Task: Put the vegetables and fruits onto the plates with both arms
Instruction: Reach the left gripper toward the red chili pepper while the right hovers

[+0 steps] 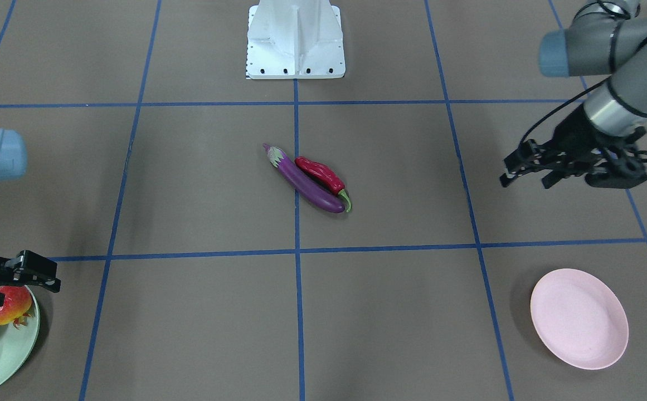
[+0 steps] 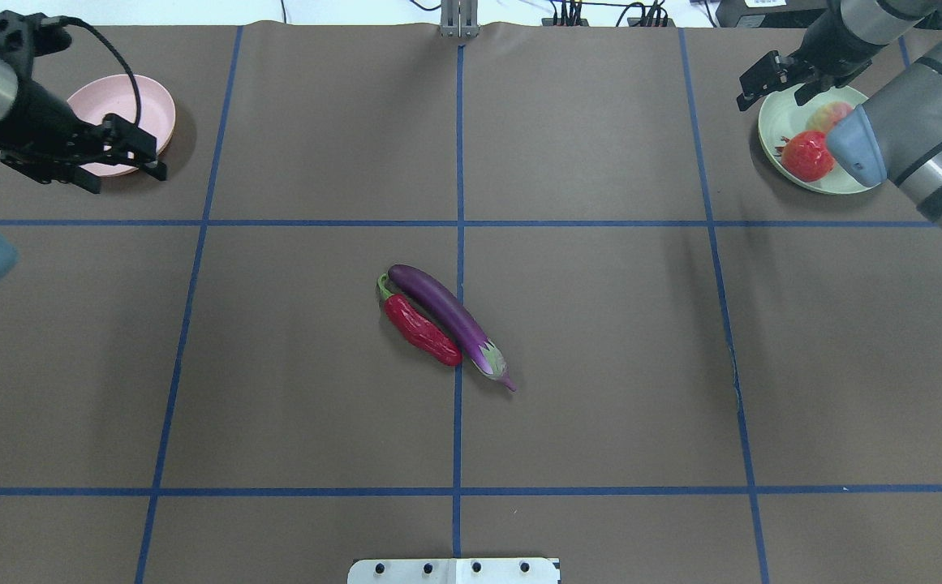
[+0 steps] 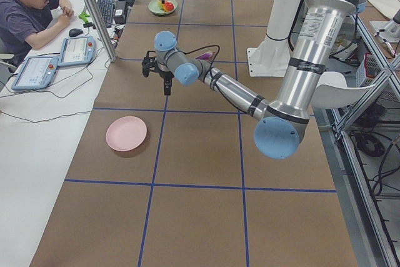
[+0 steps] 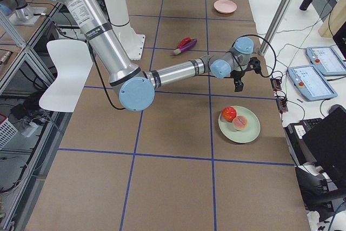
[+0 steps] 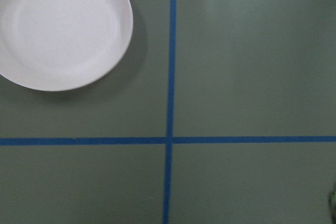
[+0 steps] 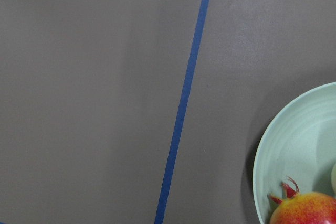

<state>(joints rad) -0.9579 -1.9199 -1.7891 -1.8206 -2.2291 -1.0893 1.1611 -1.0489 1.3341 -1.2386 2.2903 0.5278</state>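
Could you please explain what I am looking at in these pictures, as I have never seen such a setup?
Six cameras show one moment. Two robot arms stand at a brown table marked with blue tape. One camera looks down from behind the robot, one faces it, two watch from the table's ends, two sit on the wrists. The left gripper and right gripper are open, holding nothing. An eggplant and a chili pepper lie side by side mid-table. A pomegranate and peach sit on the green plate; the pink plate is empty.

Even bright light, soft shadow beside pink plate (left wrist view greenish).
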